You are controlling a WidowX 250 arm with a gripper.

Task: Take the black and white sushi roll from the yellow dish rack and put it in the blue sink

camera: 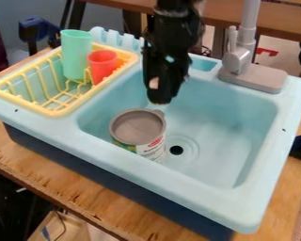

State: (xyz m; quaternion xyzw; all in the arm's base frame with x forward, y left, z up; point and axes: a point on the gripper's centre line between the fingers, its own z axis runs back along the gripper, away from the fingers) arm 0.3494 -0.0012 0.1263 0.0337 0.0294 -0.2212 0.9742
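**Gripper (160,101) hangs close over the can (138,128) in the toy sink**

We see the black arm (173,28) come down from the top edge, past the far rim, with its tip low over the far-left part of the basin (225,127). We cannot tell whether the gripper is wide or narrow, or whether it holds anything. A narrow gap shows between its tip and the can's grey top.

The can stands in the basin's left part, near the front rim (169,190), which hides part of its base. Just to its right we find the dark drain hole (176,150), and past that the basin floor stretches to the right wall. This is the widest room we see around the can; its left and front sides lie closer to the basin's edges.

Beyond the far rim, right of the arm, the grey faucet (238,59) rises from its base. On the left, a yellow rack (55,113) sits by the basin, its raised edge around a tall green cup (75,56) and a shorter red cup (103,66). Wooden tabletop (84,176) borders the sink in front.
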